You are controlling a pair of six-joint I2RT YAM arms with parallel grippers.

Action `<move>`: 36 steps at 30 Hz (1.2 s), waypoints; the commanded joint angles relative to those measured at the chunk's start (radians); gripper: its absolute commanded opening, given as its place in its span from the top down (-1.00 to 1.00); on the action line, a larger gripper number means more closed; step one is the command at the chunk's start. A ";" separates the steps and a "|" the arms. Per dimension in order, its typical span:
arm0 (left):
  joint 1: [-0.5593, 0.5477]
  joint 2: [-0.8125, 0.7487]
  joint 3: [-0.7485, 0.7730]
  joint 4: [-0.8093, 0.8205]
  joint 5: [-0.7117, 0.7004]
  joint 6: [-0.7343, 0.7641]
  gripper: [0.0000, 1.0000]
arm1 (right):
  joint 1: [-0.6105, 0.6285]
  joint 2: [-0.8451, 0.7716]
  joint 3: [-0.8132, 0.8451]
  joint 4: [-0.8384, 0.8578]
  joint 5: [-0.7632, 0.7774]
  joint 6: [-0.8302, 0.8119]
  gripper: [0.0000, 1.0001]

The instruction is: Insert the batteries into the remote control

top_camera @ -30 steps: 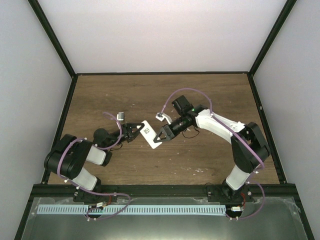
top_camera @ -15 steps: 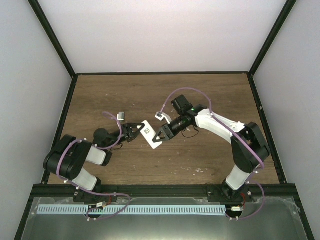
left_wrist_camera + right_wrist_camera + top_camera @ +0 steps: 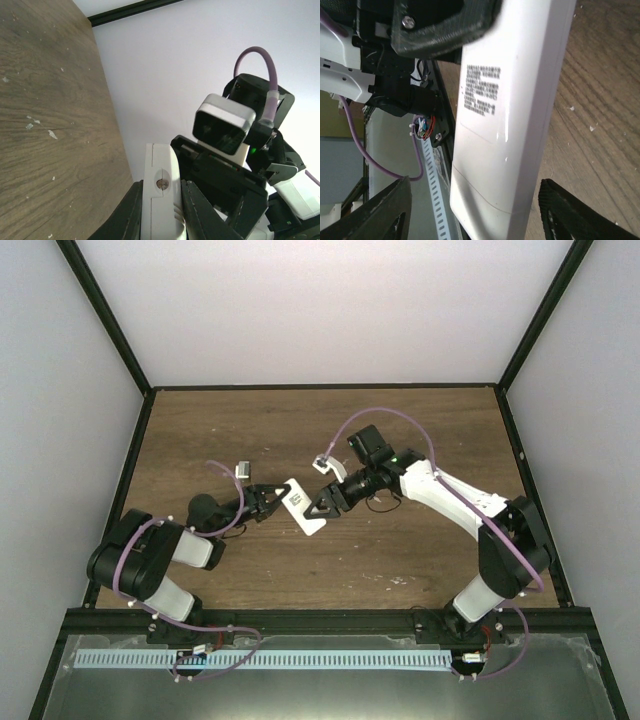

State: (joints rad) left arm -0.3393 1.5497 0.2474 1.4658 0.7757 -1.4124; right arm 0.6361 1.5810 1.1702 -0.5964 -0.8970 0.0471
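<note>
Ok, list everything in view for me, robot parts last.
remote control: one, white, mid-table between the two arms, printed side facing the right wrist camera
table: one, brown wood, under both arms
specks: several, pale, scattered on the table
slotted strip: one, pale, along the near edge
left arm: one, black, jaws shut on the remote control
right arm: one, white and black, jaws open either side of the remote control

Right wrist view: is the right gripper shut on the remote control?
No, the right gripper stands open, spread wide to either side of the remote control.
</note>
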 commanded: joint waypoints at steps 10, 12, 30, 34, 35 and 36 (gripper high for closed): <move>-0.003 -0.055 0.017 -0.067 -0.004 0.050 1.00 | -0.005 -0.109 -0.057 -0.043 0.040 -0.006 -0.39; -0.003 -0.057 0.018 -0.075 -0.012 0.052 1.00 | -0.004 -0.112 -0.069 -0.055 0.051 -0.009 -0.38; -0.004 -0.030 0.112 -0.004 0.179 0.023 1.00 | -0.005 -0.066 -0.050 0.012 0.027 0.029 -0.43; -0.004 -0.012 0.107 0.049 0.203 -0.001 1.00 | -0.005 -0.051 -0.027 0.017 -0.003 0.029 -0.39; -0.004 -0.010 0.104 0.059 0.201 -0.004 1.00 | -0.004 -0.048 -0.023 0.019 -0.008 0.032 -0.36; -0.005 -0.009 0.099 0.064 0.198 -0.005 1.00 | -0.004 -0.045 -0.018 0.020 -0.011 0.033 -0.31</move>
State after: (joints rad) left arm -0.3393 1.5288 0.3405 1.4281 0.9344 -1.3991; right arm 0.6361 1.5234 1.1000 -0.5964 -0.8627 0.0704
